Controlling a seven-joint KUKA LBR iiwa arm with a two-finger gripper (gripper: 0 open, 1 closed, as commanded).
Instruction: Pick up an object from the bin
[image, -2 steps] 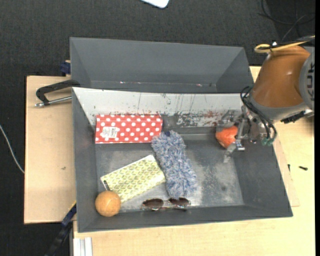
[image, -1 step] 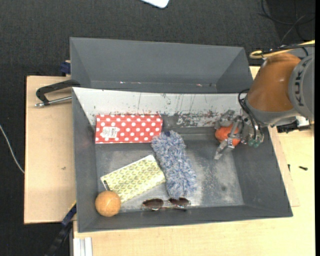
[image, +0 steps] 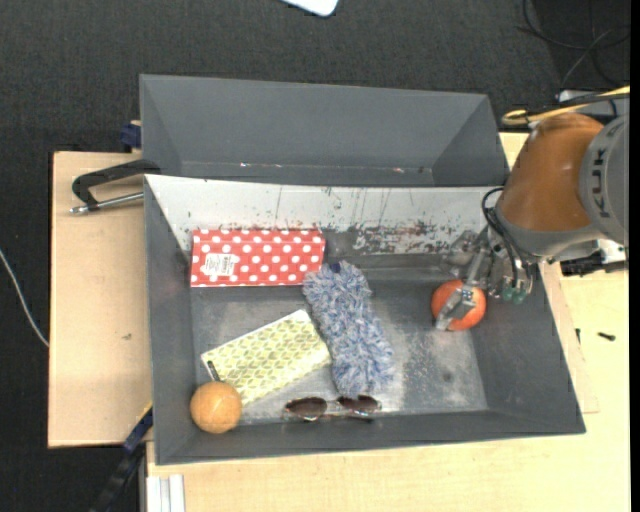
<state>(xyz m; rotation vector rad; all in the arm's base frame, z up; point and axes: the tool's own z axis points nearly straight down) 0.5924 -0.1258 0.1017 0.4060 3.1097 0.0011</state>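
Arm enters from the right, orange wrist cover (image: 548, 190) over the bin's (image: 168, 340) right far corner.

Gripper (image: 453, 312) is low on the right side of the bin, near the right wall and just in front of the far wall. Fingers are narrow and closed round a small red ball (image: 470, 303); one pale finger (image: 443, 316) crosses the ball's left side. Ball sits at the fingertips, low over the floor; cannot tell whether it touches the floor or is lifted off it.

Rest of the contents lie to the left, well apart from the gripper:
- Red box (image: 258, 257) with white dots, flat against the far wall, left of centre.
- Blue-white fluffy duster (image: 350, 330), running from the box's right end toward the near wall; the closest item to the gripper.
- Yellow-green patterned pad (image: 268, 355), tilted, touching the duster's left side.
- Orange ball (image: 216, 407) in the near left corner, just beside the pad.
- Sunglasses (image: 333, 406) along the near wall, at the duster's near end.

Floor between duster and gripper is bare grey metal.
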